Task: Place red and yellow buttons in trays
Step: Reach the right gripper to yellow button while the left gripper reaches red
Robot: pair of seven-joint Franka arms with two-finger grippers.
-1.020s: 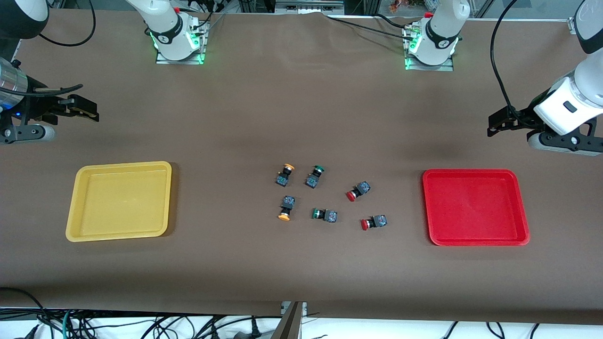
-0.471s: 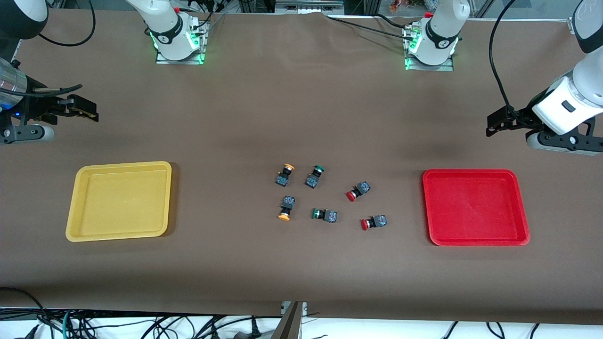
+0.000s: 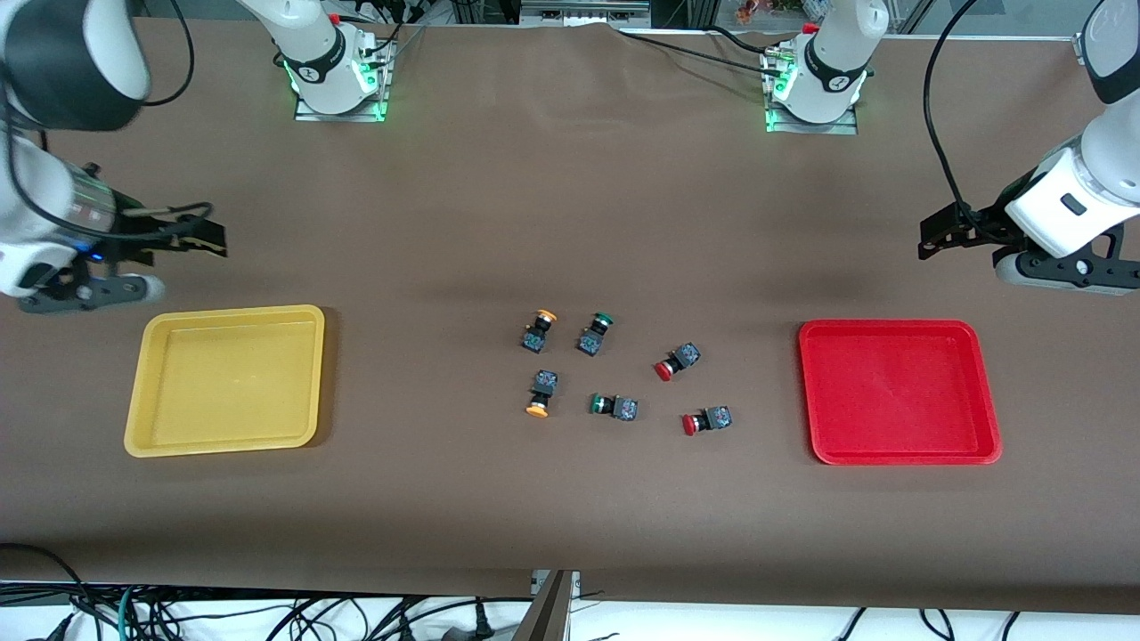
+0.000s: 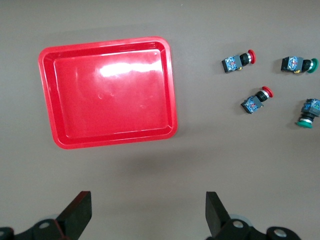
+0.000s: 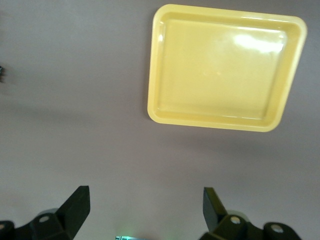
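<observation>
Progress: nothing sorted yet, judging by how things lie (all four buttons are on the desk (image 3: 570, 205), both trays bare).

Yellow tray: the yellow tray (image 3: 142, 418) sits toward the right arm's end of the desk, with nothing in it.

Red tray: the red tray (image 3: 984, 392) sits toward the left arm's end, likewise with nothing in it (the left wrist view shows its floor clean).

Yellow buttons: one yellow button (image 3: 538, 328) lies in the middle cluster between the trays; the second yellow button (image 3: 541, 394) lies nearer the front camera than the first, well apart from the yellow tray.

Red buttons: one red button (image 3: 677, 361) lies on the red-tray side of the cluster; the second red button (image 3: 706, 421) is nearer the front camera, closest of all to the red tray but not touching it.

Green buttons: a green button (image 3: 594, 333) and another green button (image 3: 614, 407) lie mixed in among them (not part of the job).

Right hand: the right hand (image 3: 209, 239) hangs over bare desk just off the yellow tray's edge, fingers spread and holding nothing.

Left hand: the left hand (image 3: 933, 239) hangs over bare desk off the red tray's edge, fingers spread, holding nothing.

Left to do: all four pickups and placements, probably colour to matching tray.
</observation>
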